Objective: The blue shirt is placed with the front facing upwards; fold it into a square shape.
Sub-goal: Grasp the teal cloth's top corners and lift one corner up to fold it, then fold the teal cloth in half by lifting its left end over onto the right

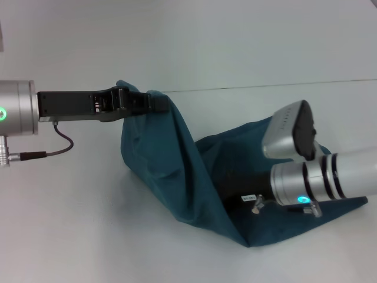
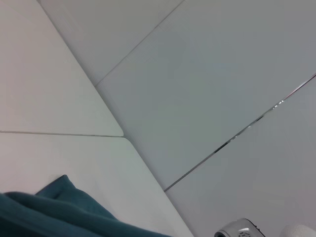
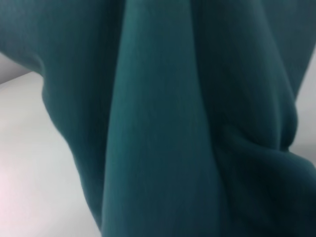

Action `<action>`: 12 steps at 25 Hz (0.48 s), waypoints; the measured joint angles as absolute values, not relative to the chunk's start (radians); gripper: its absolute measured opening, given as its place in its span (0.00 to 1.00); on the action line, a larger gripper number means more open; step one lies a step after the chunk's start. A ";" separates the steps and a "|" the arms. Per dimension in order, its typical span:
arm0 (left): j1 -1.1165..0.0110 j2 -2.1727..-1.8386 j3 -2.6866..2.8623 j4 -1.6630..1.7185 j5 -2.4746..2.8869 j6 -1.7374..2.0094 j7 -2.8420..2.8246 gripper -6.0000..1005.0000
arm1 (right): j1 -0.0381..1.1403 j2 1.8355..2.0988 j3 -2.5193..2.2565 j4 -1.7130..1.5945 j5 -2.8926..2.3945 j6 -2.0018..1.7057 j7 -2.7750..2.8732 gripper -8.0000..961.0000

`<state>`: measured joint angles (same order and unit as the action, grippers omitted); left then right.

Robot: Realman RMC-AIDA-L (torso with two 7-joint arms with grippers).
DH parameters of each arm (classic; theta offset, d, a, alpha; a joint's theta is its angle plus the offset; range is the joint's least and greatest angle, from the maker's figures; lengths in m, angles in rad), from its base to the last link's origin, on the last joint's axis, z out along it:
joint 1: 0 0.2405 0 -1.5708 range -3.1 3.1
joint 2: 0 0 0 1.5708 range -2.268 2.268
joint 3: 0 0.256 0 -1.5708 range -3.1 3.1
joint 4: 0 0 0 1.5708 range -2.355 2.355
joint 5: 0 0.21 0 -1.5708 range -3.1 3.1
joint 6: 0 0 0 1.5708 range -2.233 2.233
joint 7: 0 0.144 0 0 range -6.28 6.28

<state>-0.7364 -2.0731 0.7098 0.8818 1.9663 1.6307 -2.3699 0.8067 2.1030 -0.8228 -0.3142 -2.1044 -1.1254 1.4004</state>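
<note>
The blue shirt [image 1: 177,159] hangs in a long drape from my left gripper [image 1: 158,102], which is shut on a bunched edge of it, held up above the white table. The shirt's lower part lies crumpled on the table at the right. My right arm's wrist [image 1: 300,180] sits low over that part; its fingers are hidden. The right wrist view is filled with folds of the shirt [image 3: 163,123]. A corner of the shirt [image 2: 54,210] shows in the left wrist view.
The white table [image 1: 70,224] spreads around the shirt, with a thin seam line [image 1: 265,85] across its far side. A black cable [image 1: 59,147] loops under my left arm. Part of the right arm [image 2: 239,229] shows in the left wrist view.
</note>
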 joint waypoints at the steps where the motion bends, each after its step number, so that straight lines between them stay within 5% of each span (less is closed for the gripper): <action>1: -0.737 -2.073 0.710 0.882 1.966 1.630 -2.370 0.04 | 0.818 2.103 -0.826 -0.305 -2.104 -1.117 1.401 0.01; 12: -0.741 -2.066 0.710 0.881 1.961 1.629 -2.356 0.04 | 0.904 2.111 -0.842 -0.246 -2.058 -1.082 1.401 0.01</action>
<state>-0.7411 -2.0656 0.7102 0.8812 1.9612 1.6292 -2.3563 0.9038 2.1107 -0.8420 -0.2457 -2.0585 -1.0815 1.4014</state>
